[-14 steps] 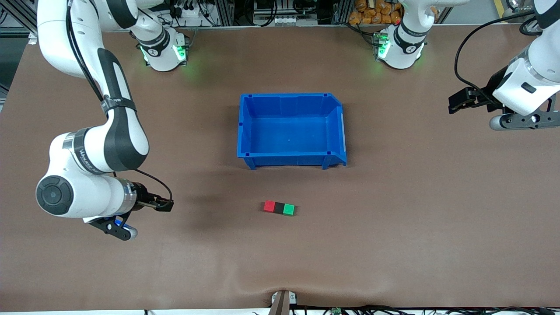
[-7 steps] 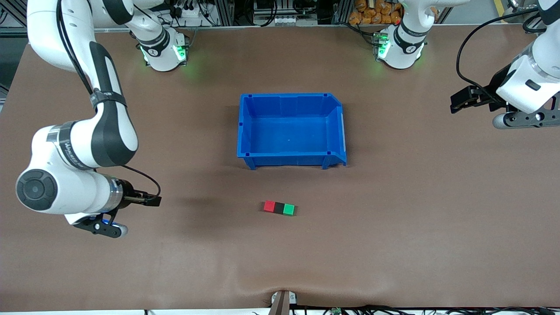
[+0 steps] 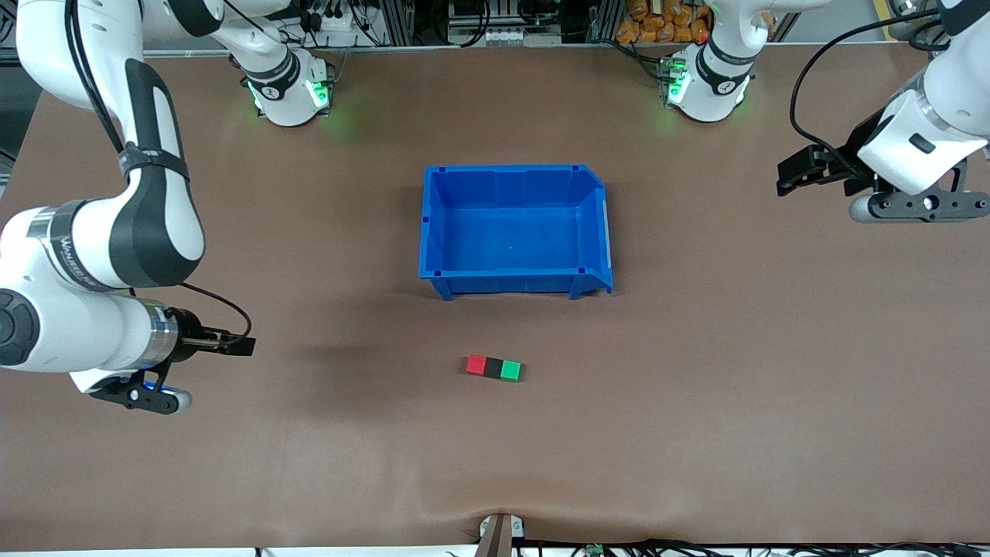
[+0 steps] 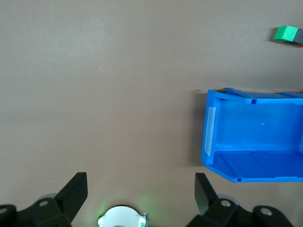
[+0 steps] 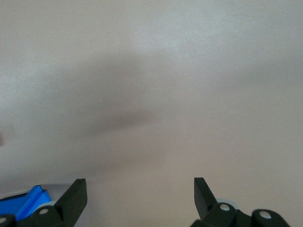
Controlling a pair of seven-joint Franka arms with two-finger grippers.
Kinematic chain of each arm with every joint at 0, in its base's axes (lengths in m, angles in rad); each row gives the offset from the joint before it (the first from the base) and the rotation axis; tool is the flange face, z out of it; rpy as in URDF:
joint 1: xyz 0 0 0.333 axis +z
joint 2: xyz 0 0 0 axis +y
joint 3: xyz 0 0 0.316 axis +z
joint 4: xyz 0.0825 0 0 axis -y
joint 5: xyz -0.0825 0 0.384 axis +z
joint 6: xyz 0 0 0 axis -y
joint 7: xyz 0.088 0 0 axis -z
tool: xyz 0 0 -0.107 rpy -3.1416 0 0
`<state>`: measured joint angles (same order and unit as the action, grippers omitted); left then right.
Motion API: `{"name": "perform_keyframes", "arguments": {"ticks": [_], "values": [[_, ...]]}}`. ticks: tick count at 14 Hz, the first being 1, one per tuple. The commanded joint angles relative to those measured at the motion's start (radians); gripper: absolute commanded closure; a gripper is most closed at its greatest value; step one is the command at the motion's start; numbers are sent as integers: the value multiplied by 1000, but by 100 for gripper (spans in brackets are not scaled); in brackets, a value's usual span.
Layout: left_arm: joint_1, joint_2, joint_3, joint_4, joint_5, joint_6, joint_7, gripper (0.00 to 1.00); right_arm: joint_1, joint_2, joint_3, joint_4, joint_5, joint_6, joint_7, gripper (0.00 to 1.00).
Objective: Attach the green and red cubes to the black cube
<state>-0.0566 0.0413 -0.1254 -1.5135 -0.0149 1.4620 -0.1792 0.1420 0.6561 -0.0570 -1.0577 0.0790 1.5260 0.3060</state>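
The red cube [image 3: 476,364], black cube [image 3: 493,367] and green cube [image 3: 510,370] lie in one touching row on the brown table, black in the middle, nearer to the front camera than the blue bin. My right gripper [image 3: 143,396] hangs open over bare table at the right arm's end, well apart from the row; in its wrist view the right gripper [image 5: 140,187] holds nothing. My left gripper [image 3: 916,205] is open and empty over the left arm's end of the table. In the left wrist view the left gripper [image 4: 141,182] shows bare table between its fingers, and the green cube [image 4: 285,33] shows at the picture's edge.
The empty blue bin [image 3: 510,167] stands mid-table, its wall [image 4: 210,127] also showing in the left wrist view. Both arm bases with green lights [image 3: 290,93] [image 3: 704,81] stand at the table's edge farthest from the front camera. A small clamp [image 3: 500,530] sits at the nearest edge.
The right arm has drawn its gripper away from the cubes toward its own end of the table. The left gripper has shifted slightly toward the bin. The cubes have not moved.
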Motion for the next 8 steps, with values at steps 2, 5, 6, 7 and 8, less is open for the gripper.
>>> {"name": "perform_keyframes", "arguments": {"ticks": [2, 5, 6, 7, 8], "values": [[9, 3, -2, 19, -17, -12, 0, 0, -36, -55, 39, -19, -15, -10, -79, 0], [12, 9, 0, 19, -10, -12, 6, 0, -33, -79, 36, -22, -18, -15, -82, 0], [11, 11, 1, 19, -10, -12, 6, 0, -36, -87, 36, -22, -18, -24, -87, 0], [11, 11, 1, 19, -7, -12, 6, 0, -39, -96, 34, -22, -21, -30, -106, 0], [11, 15, 1, 19, -5, -12, 6, 0, -47, -99, 36, -24, -24, -30, -128, 0]]}}
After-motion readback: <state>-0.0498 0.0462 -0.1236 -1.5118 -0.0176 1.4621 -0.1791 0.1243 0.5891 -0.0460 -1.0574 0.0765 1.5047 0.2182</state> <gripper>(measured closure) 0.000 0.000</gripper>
